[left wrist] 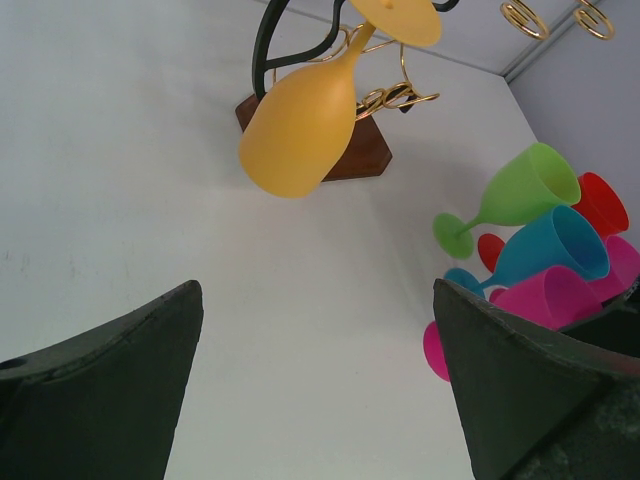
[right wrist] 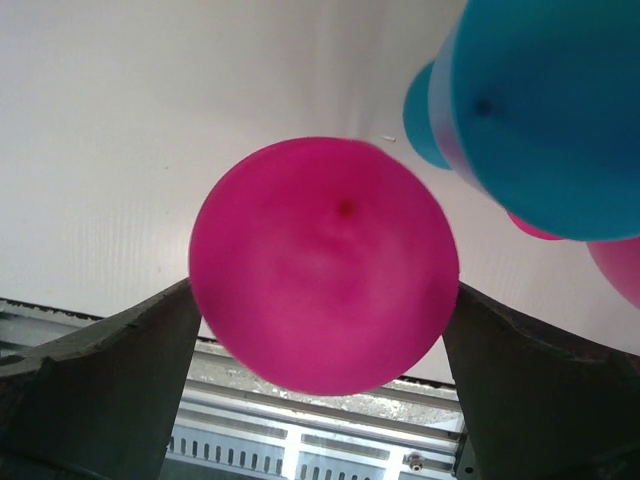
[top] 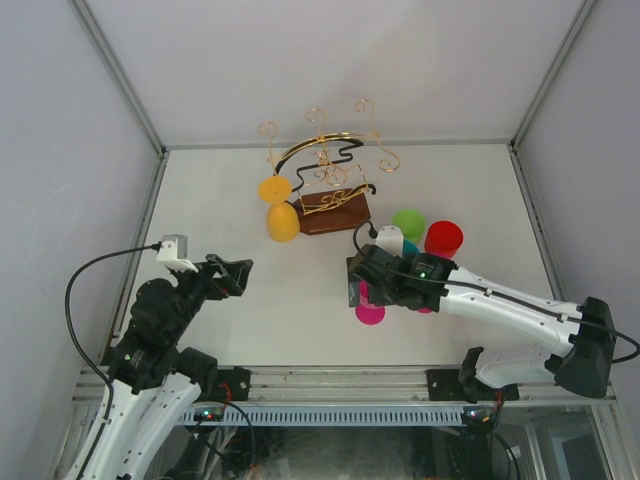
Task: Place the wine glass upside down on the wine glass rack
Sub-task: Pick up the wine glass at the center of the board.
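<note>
Centrally, magenta glass, between right fingers

The magenta wine glass stands upright, its mouth facing the right gripper between spread fingers. The gold wire rack stands upright beyond the gripper, slightly left.

- wine glass rack: one, upper centre of the top view.
- Wine glasses, total: six can be counted, five of them in a cluster right of centre.
- yellow wine glass: one.
- green wine glass: one.
- blue wine glass: one.
- red wine glass: one.
- Pink glasses: two, a magenta wine glass and a paler pink wine glass. The paler one is largely hidden at the right edge of the left wrist view.
- Arms: two.
- Pincers: two, the left pincer and the right pincer, with two fingers each.
- bench: one.
</note>
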Controlling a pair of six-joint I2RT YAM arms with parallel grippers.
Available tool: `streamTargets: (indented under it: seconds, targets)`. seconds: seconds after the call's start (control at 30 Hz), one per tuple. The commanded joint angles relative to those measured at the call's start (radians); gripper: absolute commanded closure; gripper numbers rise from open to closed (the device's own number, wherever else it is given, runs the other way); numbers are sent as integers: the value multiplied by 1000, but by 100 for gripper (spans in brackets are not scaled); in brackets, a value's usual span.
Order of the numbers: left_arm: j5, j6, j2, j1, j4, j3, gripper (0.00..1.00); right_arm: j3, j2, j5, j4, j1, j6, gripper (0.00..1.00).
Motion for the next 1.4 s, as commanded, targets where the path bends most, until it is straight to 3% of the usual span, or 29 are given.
streamTargets:
  seconds: [0.0,0.53,1.0,1.37]
  targets:
    - [19,23,4,-2,26,-1,0,-9,-8,14,50,-33,-45,0]
    - [-9,11,-15,-1,1,12,0,-1,35,5,98,-68,-101,3]
    - [-49,-70,-84,-1,36,-37,0,10,9,-1,96,-34,-132,31]
    - [-65,-38,-36,-2,-16,-7,0,20,-102,-121,233,-11,-207,38]
